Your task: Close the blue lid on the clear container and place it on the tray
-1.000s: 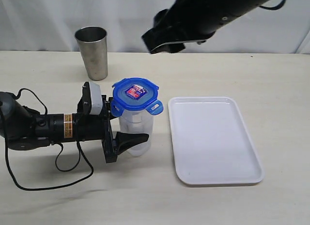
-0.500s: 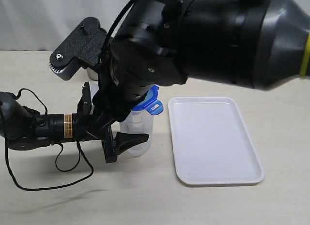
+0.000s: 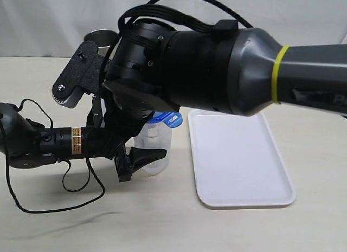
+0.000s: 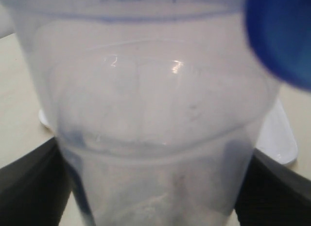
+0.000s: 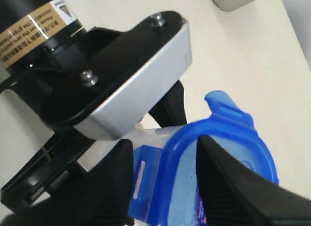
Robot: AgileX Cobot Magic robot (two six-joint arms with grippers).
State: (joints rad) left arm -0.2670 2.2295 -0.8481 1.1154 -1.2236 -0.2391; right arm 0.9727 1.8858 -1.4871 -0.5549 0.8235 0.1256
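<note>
The clear container [image 3: 152, 147] stands on the table left of the tray [image 3: 238, 154], and my left gripper [image 3: 142, 149] is shut on its lower body. In the left wrist view the container [image 4: 155, 119] fills the frame between two dark fingers [image 4: 29, 187]. The blue lid [image 3: 166, 119] sits on top, mostly hidden by my right arm. In the right wrist view my right gripper [image 5: 165, 187] is open just above the lid [image 5: 233, 138]. One finger is outside a side flap [image 5: 146, 182] and the other is over the lid's centre. A blue flap [image 4: 282, 36] hangs at the container's rim.
Only the rim of a steel tumbler [image 3: 96, 34] shows behind my right arm at the back left. The left arm's body and cable [image 3: 32, 143] lie along the table on the left. The white tray holds nothing.
My right arm has swung down from the top of the view over the container and now hides most of the lid. The left gripper and the container have stayed put.
</note>
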